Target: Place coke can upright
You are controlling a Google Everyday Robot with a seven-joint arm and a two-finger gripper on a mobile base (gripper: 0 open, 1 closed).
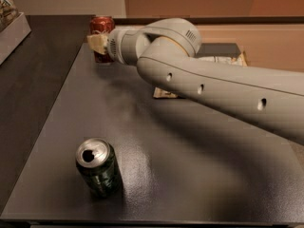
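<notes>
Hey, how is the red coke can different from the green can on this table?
Colour: the coke can is red, the green can dark green. Place: the coke can is at the table's far left corner, with the gripper right at it; the green can stands apart from the arm near the front edge. View: the green can's opened silver top shows; the coke can shows mostly its side. Both look upright.

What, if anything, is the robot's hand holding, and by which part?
The hand holds the red coke can by its side, about mid-height, at the far edge of the table.
</notes>
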